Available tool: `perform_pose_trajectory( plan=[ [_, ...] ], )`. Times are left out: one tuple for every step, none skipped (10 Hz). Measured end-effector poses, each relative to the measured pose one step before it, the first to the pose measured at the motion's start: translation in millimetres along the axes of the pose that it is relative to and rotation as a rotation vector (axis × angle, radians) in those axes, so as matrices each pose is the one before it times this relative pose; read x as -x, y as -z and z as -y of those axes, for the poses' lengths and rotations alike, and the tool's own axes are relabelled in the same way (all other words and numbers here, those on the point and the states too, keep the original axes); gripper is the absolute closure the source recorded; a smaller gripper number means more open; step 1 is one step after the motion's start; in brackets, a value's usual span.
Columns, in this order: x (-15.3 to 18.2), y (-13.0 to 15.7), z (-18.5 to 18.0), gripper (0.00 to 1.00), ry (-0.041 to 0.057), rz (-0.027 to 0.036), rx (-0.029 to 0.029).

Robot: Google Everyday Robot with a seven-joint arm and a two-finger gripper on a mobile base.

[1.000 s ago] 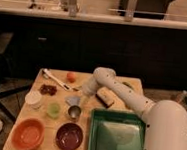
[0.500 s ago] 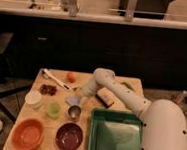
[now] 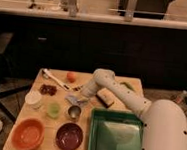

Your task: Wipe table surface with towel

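Camera view: the gripper (image 3: 83, 95) is down at the table surface (image 3: 42, 118), near its middle, at the end of the white arm that bends over from the robot's body at the lower right. It meets the upper edge of the towel (image 3: 76, 102) — a pale blue-grey cloth lying just above the metal cup (image 3: 74, 112) and left of the brown block (image 3: 105, 97). Whether the gripper is spread or pinching the cloth, I cannot tell.

A green tray (image 3: 94, 140) fills the near right corner. An orange bowl (image 3: 28, 134) and a maroon bowl (image 3: 69, 136) sit along the near edge — a small green cup (image 3: 53, 109) stands beside the metal cup.
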State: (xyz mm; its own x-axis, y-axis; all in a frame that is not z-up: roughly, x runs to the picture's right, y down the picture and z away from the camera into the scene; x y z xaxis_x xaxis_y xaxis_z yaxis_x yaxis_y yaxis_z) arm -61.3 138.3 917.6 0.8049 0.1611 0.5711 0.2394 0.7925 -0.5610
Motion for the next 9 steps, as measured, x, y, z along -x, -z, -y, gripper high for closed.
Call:
perform_pose_trajectory(
  plan=[
    [-0.93,0.81,-0.9,0.98,-0.00137,-0.00463,-0.00027],
    [-0.97,0.6,-1.11,1.0,-0.00105,-0.00691,0.0015],
    [-1.4,1.12,-1.61,1.0,-0.00251,-0.0125,0.00165],
    [-5.63,4.08,-3.24,1.0,-0.01291,-0.02446,-0.0021],
    [-5.96,3.96,-1.88,1.0,-0.00958,-0.01729,-0.00393],
    [-9.97,6.82,-1.62,1.0,-0.01671,-0.02791,-0.00769],
    [-7.94,4.29,0.7,1.0,-0.00985,-0.0286,-0.00298],
    [-5.44,1.32,1.74,1.0,-0.00531,-0.02083,0.00149],
    [-2.99,0.48,4.6,1.0,-0.00236,-0.01483,-0.00037]
  ],
)
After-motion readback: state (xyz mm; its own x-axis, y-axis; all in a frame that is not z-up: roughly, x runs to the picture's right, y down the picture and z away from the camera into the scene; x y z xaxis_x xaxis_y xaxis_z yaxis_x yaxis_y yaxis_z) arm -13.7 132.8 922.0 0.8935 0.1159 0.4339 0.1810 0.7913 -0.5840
